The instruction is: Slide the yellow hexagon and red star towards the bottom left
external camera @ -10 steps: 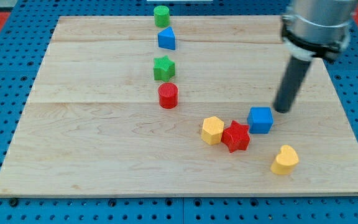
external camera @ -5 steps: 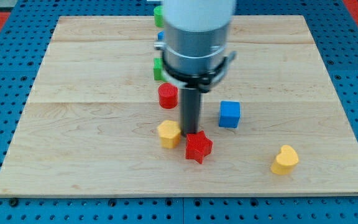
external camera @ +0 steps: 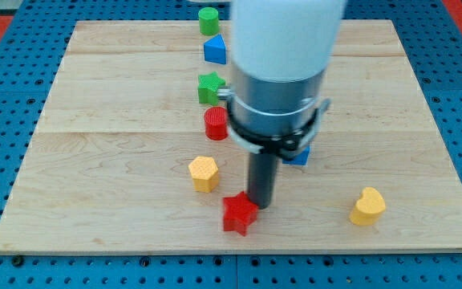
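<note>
Near the board's (external camera: 95,201) bottom edge, my tip (external camera: 260,205) touches the red star (external camera: 239,214); the yellow hexagon (external camera: 204,173) lies apart, up-left. It has no jaws.

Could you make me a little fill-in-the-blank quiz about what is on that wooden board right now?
1. My tip rests against the red ____, on that block's right as the view shows it.
2. The yellow hexagon lies to the view's ____ of the rod.
3. The yellow heart sits near the board's bottom ____ corner.
4. The green cylinder is nearest the view's ____.

Missing words: star; left; right; top
</note>
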### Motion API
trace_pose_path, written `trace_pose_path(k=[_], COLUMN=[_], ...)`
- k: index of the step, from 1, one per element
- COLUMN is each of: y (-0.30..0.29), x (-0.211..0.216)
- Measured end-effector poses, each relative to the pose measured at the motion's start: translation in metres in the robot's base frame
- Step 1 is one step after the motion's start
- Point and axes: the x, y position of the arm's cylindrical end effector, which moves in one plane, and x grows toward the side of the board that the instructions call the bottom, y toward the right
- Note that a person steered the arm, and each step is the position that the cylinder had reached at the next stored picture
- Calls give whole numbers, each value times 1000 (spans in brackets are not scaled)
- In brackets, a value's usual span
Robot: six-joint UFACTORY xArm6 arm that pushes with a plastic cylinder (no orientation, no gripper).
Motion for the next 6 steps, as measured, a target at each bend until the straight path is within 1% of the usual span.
trace_pose_path(k=[2, 3, 5, 6], y=[-5, -5, 127, 156], x=[0, -17, -22, -48])
